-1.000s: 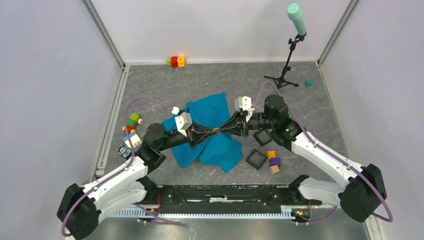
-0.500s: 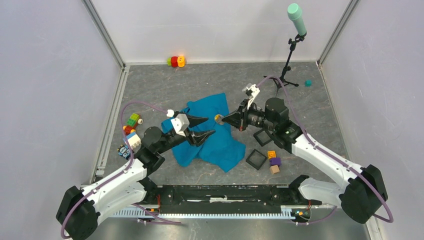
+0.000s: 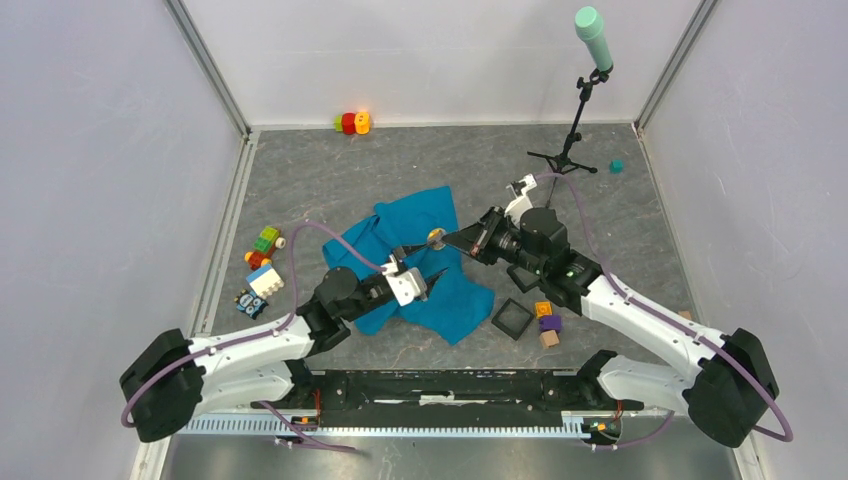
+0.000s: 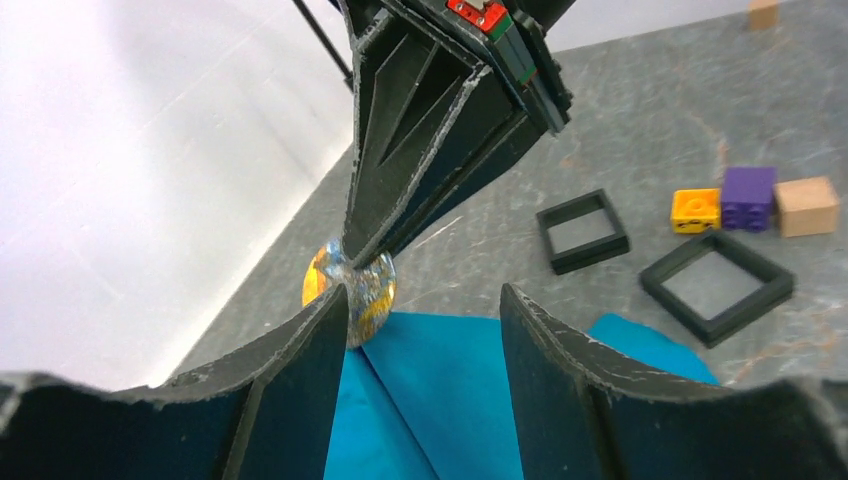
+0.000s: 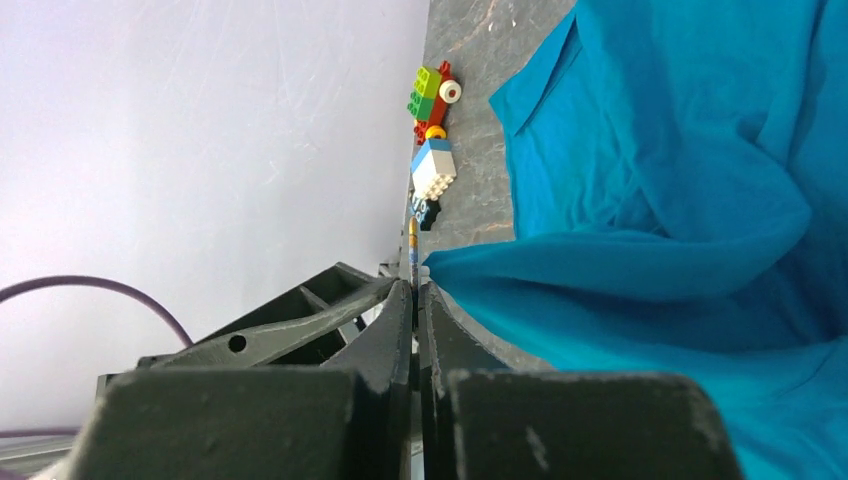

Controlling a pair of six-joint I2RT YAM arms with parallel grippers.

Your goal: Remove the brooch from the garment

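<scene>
Teal cloth from above: the garment [image 3: 455, 300], crumpled between the two arms. Reached in over its far edge, low and nearly level from the right: the right gripper [image 3: 445, 238], tips clamped on the brooch [image 3: 437, 237]. Lay stretched over the cloth's near half, forearm low, aimed up toward that same spot: the left gripper [image 3: 428, 280].

From the left wrist: own fingers [image 4: 300, 350] spread wide, gripping nothing, teal below them. Just beyond, the right gripper's fingers pressed together on the small, glassy, whitish-amber brooch, right at the cloth's edge. Could not tell here whether pinned or merely close.

From the right wrist: fingers shut tip to tip, the brooch edge-on as a thin sliver past them. Lay well below, only lined up with those tips: one fold of the garment.

Judged from that gap: already free, cloth left lying below it. Judged the step as the handover from right gripper to left. Called next for the left gripper to close on the brooch, with the right then opening to let it go. Looked small and smooth enough to slip.
</scene>
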